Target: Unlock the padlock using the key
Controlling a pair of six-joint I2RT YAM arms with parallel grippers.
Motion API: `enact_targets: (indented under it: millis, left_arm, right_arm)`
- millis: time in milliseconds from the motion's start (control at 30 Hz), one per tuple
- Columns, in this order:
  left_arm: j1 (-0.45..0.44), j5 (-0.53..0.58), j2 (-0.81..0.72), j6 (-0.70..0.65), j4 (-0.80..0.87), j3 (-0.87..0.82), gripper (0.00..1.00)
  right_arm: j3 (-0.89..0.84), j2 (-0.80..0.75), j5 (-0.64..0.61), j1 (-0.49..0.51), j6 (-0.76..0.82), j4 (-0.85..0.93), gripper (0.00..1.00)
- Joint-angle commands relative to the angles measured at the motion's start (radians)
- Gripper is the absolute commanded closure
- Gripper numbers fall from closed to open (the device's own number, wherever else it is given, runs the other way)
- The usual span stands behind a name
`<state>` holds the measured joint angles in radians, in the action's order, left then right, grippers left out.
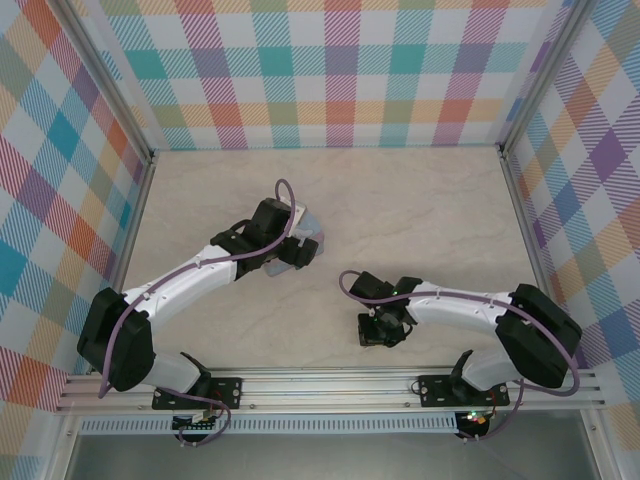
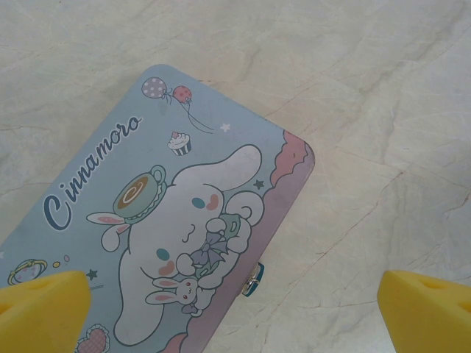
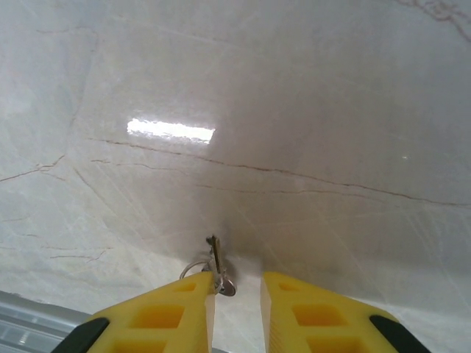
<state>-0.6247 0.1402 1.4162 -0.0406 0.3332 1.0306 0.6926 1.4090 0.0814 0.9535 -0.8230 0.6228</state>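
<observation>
With the padlock (image 2: 254, 280) not yet unlocked, the right gripper (image 3: 237, 283) straddles the key (image 3: 215, 259), jaws narrowly apart, and the left gripper (image 2: 235, 310) hangs wide open, empty.

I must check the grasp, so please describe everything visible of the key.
The key is tiny, thin, grey metal, with a wire ring at its head. Its blade points away from the right gripper, over the pale marble table. It touches one yellow finger; the other stands apart. Whether it rests on the table, I cannot tell.
</observation>
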Motion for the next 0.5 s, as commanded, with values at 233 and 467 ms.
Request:
enact_targets:
  millis: [233, 467]
  left_arm:
    - [0.011, 0.005, -0.011, 0.012, -0.001, 0.011, 0.0]
    - [0.011, 0.005, -0.003, 0.013, -0.001, 0.014, 0.0]
  right_arm:
    - [0.009, 0.036, 0.03, 0.007, 0.031, -0.019, 0.77]
    - [0.015, 0.032, 0.043, 0.007, 0.038, -0.032, 0.77]
